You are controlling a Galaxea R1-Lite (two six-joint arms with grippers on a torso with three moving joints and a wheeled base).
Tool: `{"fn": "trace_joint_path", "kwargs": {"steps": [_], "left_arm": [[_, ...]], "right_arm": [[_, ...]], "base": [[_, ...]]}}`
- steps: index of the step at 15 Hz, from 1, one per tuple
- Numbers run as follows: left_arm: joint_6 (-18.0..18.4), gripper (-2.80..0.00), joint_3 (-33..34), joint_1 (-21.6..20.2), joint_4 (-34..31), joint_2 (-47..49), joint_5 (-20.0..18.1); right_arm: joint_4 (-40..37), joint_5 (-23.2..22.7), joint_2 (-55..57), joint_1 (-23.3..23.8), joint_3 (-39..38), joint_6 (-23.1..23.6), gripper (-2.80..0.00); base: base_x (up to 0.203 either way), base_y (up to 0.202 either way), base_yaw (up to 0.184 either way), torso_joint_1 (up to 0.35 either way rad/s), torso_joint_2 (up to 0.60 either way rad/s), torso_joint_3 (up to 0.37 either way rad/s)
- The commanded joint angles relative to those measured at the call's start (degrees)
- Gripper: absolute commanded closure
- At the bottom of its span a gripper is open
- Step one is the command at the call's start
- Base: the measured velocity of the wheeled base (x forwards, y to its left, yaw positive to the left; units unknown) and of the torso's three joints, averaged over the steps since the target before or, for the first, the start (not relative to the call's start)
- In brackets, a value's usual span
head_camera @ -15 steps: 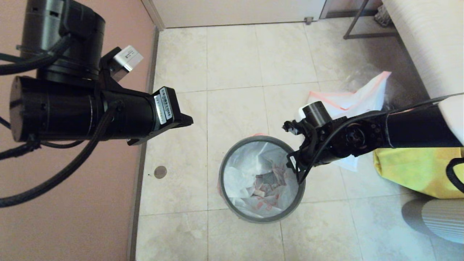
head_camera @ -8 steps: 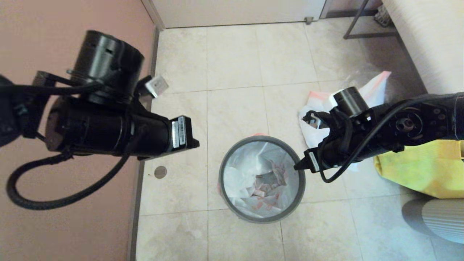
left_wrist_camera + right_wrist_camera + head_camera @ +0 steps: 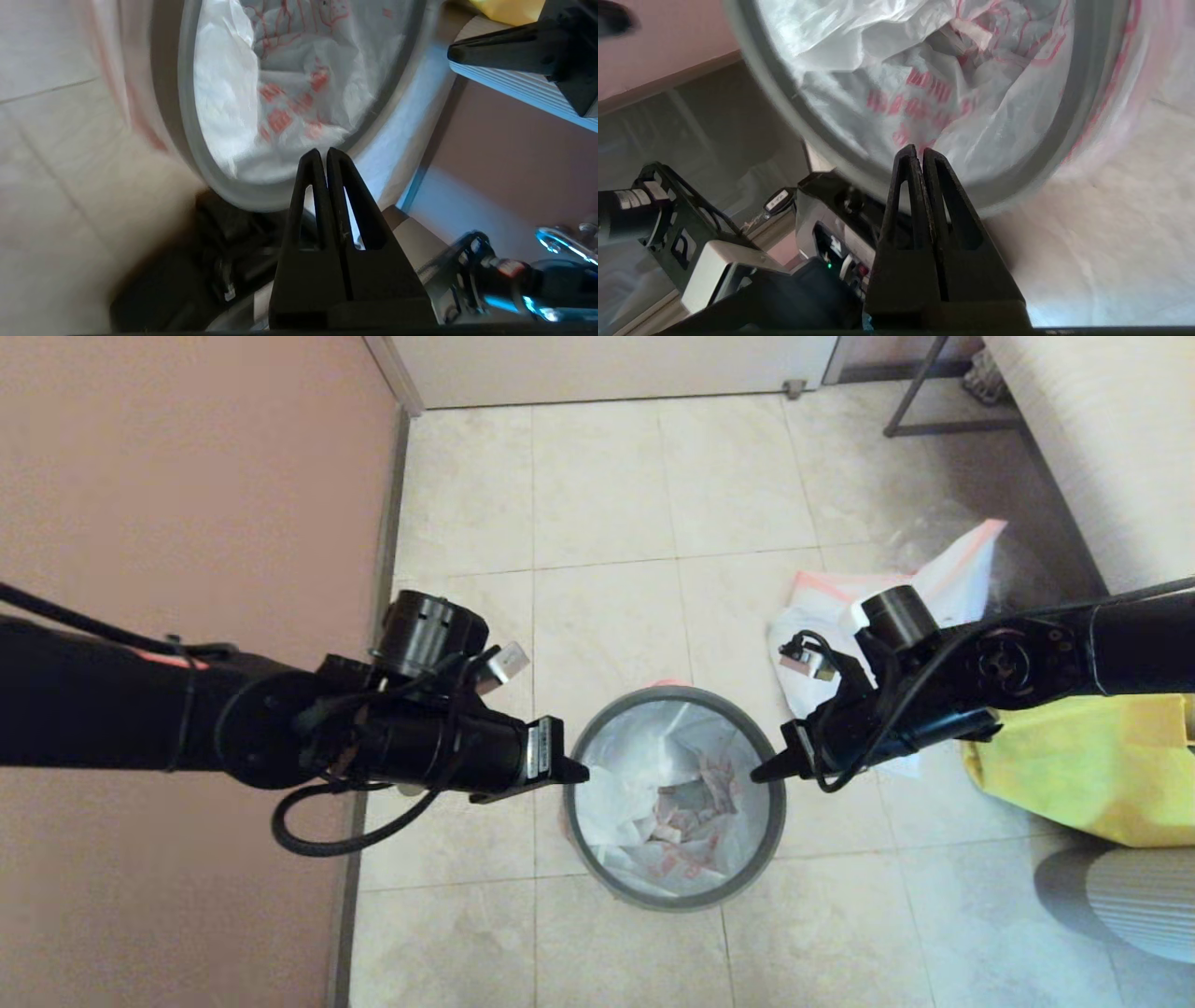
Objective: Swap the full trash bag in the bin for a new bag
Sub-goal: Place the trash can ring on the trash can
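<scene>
The bin point(image 3: 653, 900), black with a grey ring rim, stands on the tiled floor in the middle of the head view. The new bag point(image 3: 644, 784) lines it, thin and white with red print, crumpled inside and folded over the rim. My left gripper point(image 3: 579, 772) is shut and empty, its tip at the bin's left rim. My right gripper point(image 3: 758, 773) is shut and empty at the right rim. Both wrist views look into the new bag point(image 3: 289, 93) point(image 3: 924, 84) past the shut left gripper point(image 3: 324, 151) and right gripper point(image 3: 919, 149). The full trash bag point(image 3: 957, 577) lies behind the right arm, partly hidden.
A large yellow bag point(image 3: 1074, 775) lies right of the bin under the right arm. A pink wall point(image 3: 187, 476) runs along the left. A pale ribbed piece of furniture point(image 3: 1102, 448) stands at the front right and a metal frame point(image 3: 934, 392) at the back right.
My left arm has come down from high by the wall to the bin's left rim. My right gripper has shifted a little and now points at the right rim.
</scene>
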State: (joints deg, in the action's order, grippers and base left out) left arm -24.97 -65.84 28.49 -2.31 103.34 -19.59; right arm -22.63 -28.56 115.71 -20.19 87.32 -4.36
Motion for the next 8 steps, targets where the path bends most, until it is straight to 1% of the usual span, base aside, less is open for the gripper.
{"fn": "trace_joint_path", "kwargs": {"steps": [1,3,4,6,8], "left_arm": [[-0.17,0.0,1.56,-0.66,2.87,5.97,-0.4],[-0.09,0.0,1.42,-1.47,3.97,9.44,-0.35],[0.35,0.0,1.67,-2.2,5.7,11.44,-0.41],[3.5,0.0,2.65,-3.48,9.33,16.72,-0.42],[5.7,0.0,3.34,-4.32,12.74,20.46,-0.23]], "right_arm": [[1.69,-0.71,3.96,0.63,0.06,0.06,0.0],[3.48,-1.18,5.55,1.18,-0.07,-0.2,0.0],[3.64,-1.42,5.97,1.47,-0.05,-0.13,0.0],[5.08,-1.5,7.29,1.47,-0.05,-0.21,0.0],[6.67,-1.48,8.96,1.57,-0.02,-0.3,0.0]], "base": [[0.0,0.0,0.0,0.0,0.0,0.0],[0.0,0.0,0.0,0.0,0.0,0.0],[0.0,0.0,0.0,0.0,0.0,0.0],[0.0,0.0,0.0,0.0,0.0,0.0],[0.0,0.0,0.0,0.0,0.0,0.0]]}}
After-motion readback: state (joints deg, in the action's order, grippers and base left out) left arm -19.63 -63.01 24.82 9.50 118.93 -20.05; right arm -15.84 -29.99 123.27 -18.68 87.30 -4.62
